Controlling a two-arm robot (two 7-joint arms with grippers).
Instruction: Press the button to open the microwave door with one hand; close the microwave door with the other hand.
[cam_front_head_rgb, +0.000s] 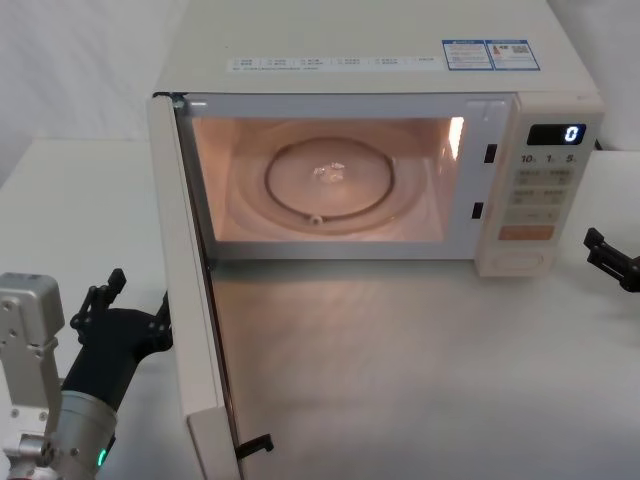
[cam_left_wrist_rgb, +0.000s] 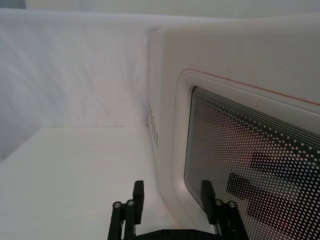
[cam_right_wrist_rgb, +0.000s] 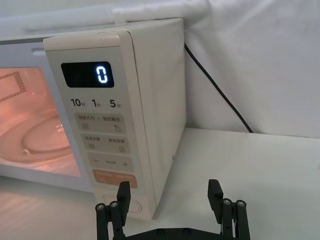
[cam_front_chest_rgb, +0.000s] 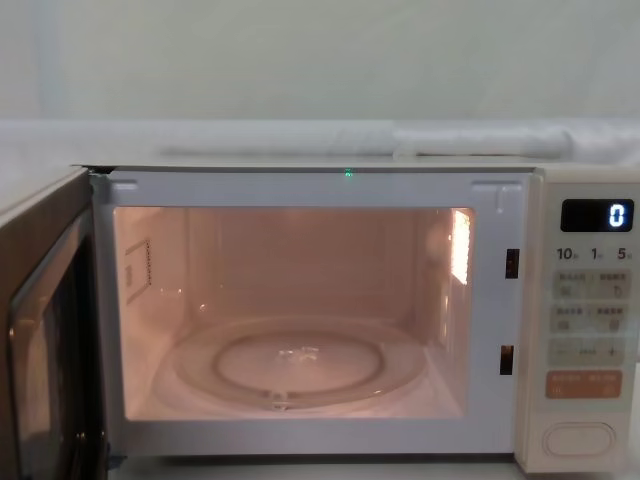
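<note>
- The microwave door (cam_front_head_rgb: 190, 300) stands swung wide, just beside the left gripper (cam_left_wrist_rgb: 172, 197), whose fingers are spread and hold nothing.
- The right gripper (cam_right_wrist_rgb: 170, 195), unclenched and empty, sits near the button (cam_front_chest_rgb: 578, 440).
- Inside the lit cavity (cam_front_chest_rgb: 290, 300) lies 1 glass turntable (cam_front_head_rgb: 328, 185).

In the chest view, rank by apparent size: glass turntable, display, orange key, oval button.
1. Glass turntable
2. Oval button
3. Orange key and display: they look alike, so no ranking.
</note>
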